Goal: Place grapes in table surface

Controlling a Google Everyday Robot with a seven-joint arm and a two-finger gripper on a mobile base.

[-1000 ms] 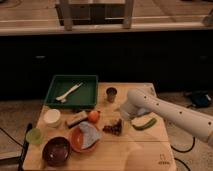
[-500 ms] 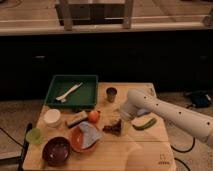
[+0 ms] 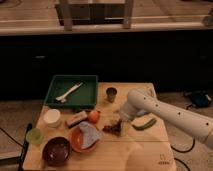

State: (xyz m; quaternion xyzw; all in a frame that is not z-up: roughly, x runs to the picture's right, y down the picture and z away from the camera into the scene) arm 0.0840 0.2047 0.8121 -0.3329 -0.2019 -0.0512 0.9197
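Fingers of the gripper [image 3: 119, 124] stand spread apart and we see nothing clamped between them. They sit mostly behind the wrist and blur into the grapes [image 3: 111, 129], so we can't tell if they touch. The grapes are a dark lumpy cluster lying on the table surface [image 3: 125, 156], mid-table, between the orange round fruit [image 3: 93, 116] and the curved green pod [image 3: 144, 123].

The white arm [image 3: 167, 114] enters from the right, cut off at the frame edge. It slopes up to the left, with a smooth rounded wrist tipped down over the grapes.

The tabletop is pale wood planks with a small dark logo [image 3: 161, 161] at the near right corner. The green rectangular tray [image 3: 89, 81] at the back left holds a white utensil [image 3: 69, 92] whose type is unclear. A small metal cup [image 3: 111, 94] stands just beside the tray. Toward the front left, a crumpled grey-blue cloth [image 3: 90, 134] lies in an orange dish [image 3: 76, 142], with a dark round bowl [image 3: 56, 150] beside it. Also on that side are a white tub [image 3: 52, 117], a pale green cup [image 3: 34, 136], and a tan block [image 3: 76, 119] we can't identify.
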